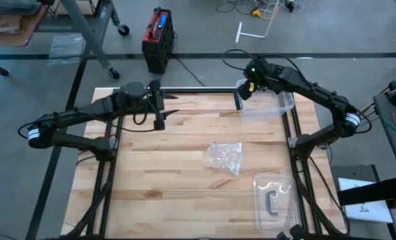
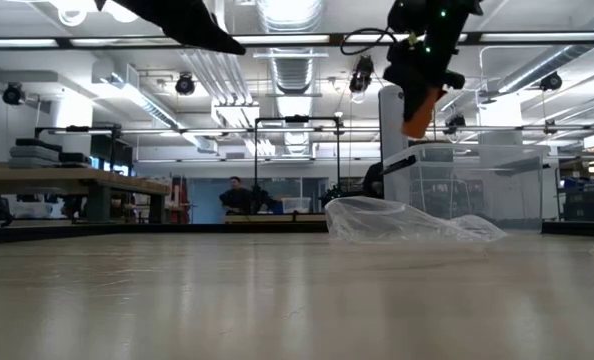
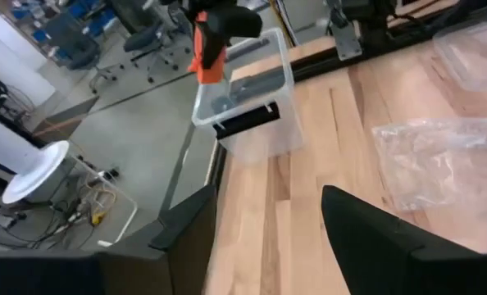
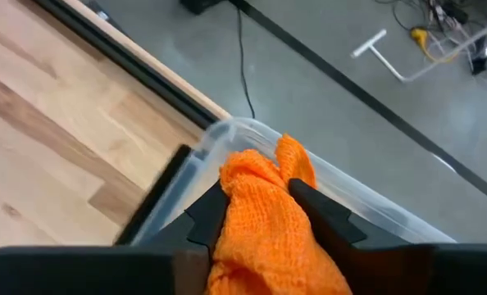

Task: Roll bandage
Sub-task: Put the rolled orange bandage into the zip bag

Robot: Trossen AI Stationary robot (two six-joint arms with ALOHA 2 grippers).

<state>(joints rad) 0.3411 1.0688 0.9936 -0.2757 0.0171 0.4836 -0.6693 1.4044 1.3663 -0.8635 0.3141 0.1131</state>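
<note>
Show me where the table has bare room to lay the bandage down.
Free: the wide wood between the left gripper and the crumpled wrapper, plus the near-left area. Crowded: the right side, with the clear bin under the right gripper holding the bandage, and the lid near the front.

We see even, bright light from long ceiling strips (image 2: 277, 40) in the low view, and they leave a pale sheen on the counter (image 2: 277, 290). Shadows under the arms from above are soft and faint. The near counter surface is blurred in the low view. Up close, the orange bandage (image 4: 264, 221) looks soft and slightly out of focus.
</note>
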